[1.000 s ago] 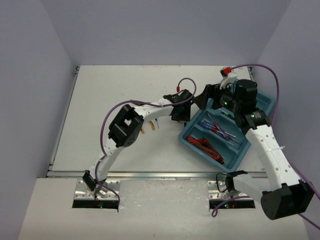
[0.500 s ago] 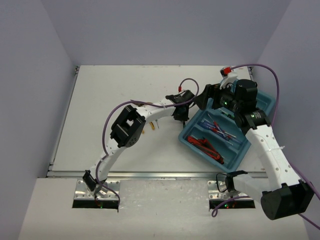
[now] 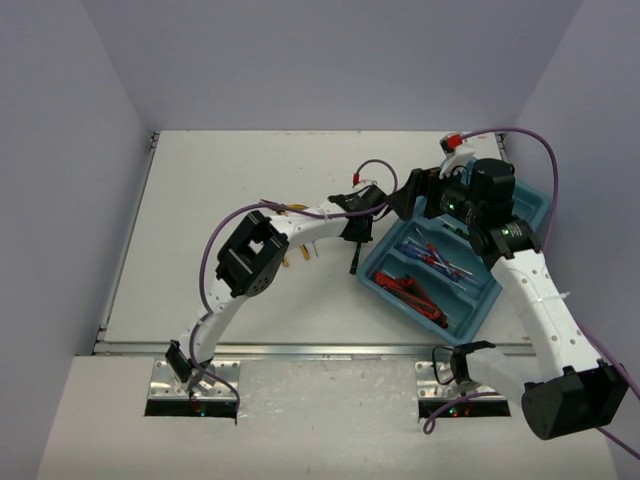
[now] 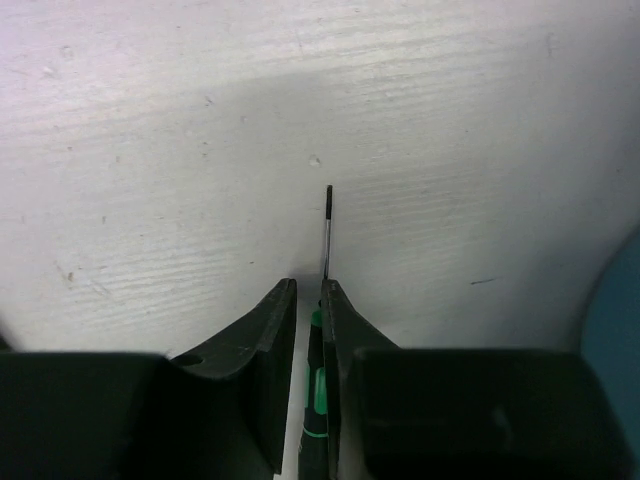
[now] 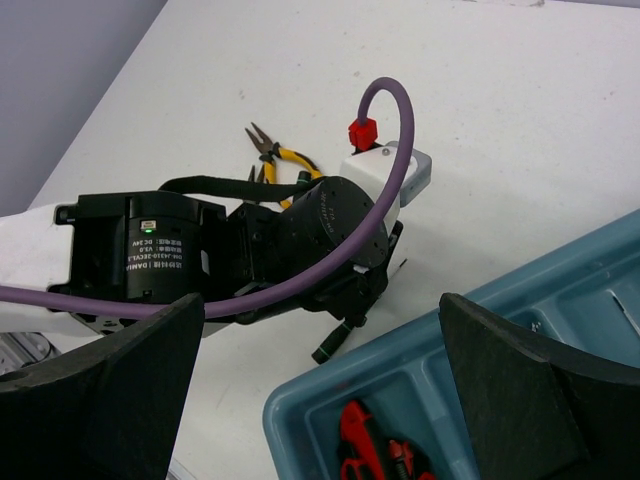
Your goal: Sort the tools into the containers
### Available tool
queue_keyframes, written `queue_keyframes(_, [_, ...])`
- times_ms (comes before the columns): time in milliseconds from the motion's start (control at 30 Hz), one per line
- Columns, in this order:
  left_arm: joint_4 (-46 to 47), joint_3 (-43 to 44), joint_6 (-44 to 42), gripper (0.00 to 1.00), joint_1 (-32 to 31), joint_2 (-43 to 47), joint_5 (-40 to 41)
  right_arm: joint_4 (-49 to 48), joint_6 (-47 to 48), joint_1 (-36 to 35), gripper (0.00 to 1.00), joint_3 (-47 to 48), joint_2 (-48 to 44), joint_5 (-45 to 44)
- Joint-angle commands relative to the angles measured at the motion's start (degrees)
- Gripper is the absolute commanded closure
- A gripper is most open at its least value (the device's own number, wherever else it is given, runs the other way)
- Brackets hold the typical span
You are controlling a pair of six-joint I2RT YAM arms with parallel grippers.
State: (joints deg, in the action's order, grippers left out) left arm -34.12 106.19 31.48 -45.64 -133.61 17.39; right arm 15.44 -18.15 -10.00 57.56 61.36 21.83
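Left wrist view: left pincer (image 4: 308,287) clenched on black-green screwdriver (image 4: 326,235), tip at 12 o'clock.
Tray (image 4: 622,305): 3 o'clock of it (close by).

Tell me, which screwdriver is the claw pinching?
The slim black-and-green screwdriver, clamped in the left claw. The blue-handled screwdrivers lie untouched in the teal plastic tray.

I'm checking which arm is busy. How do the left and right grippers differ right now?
The left gripper is shut; the right gripper stands wide open. The left gripper pinches a black-green screwdriver by its handle; the right gripper holds nothing. The left gripper is over the bare table; the right gripper is near the rim of the tray. Both have black fingers.
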Motion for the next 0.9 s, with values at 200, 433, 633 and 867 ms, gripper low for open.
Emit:
queue_keyframes(200, [-6.1,-5.9,-3.8,0.73,1.7,2.7,1.9,-2.3,0.4,-0.3,0.01,1.2,-0.5,1.8])
queue_keyframes(433, [-4.4,-9.3,-3.9,0.71,1.3,5.9,-0.5,-2.5,0.2,-0.3,0.01,1.2,-0.3,2.5])
queue_keyframes(633, [0.8,-13.7,-1.5,0.71,1.4,11.6,0.6,-2.6,-0.2,-0.4,0.01,1.2,-0.2,3.2])
queue_keyframes(867, [1.6,-15.4,0.6,0.71,1.5,14.1,4.0,-2.6,-0.3,-0.4,0.01,1.1,-0.5,3.6])
